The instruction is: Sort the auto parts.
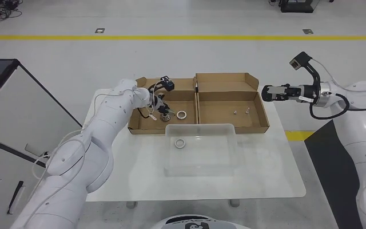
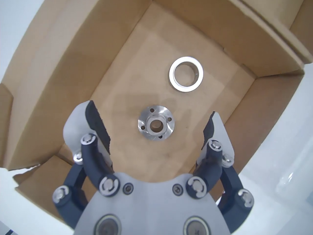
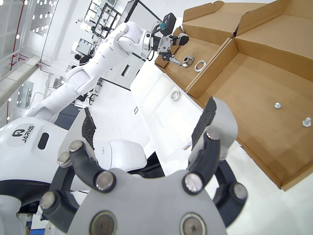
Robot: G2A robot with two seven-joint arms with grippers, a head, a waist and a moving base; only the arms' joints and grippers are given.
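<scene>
I'm hovering the left gripper (image 2: 151,110) over the flanged hub (image 2: 161,113), jaws wide open and empty, straddling it so I can probably just drop and pinch. It's sitting flat in the left box (image 2: 73,50) beside a plain ring (image 2: 173,74). The right gripper (image 3: 149,108) is hanging open, empty, parked clear beside the right box (image 3: 256,86).

Open tool (image 2: 156,121) above flanged hub (image 2: 156,123); ring (image 2: 186,73) near.

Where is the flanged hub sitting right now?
In the left wrist view, the flanged hub lies in the left cardboard box, beside the plain ring, in front of the open left gripper.
</scene>
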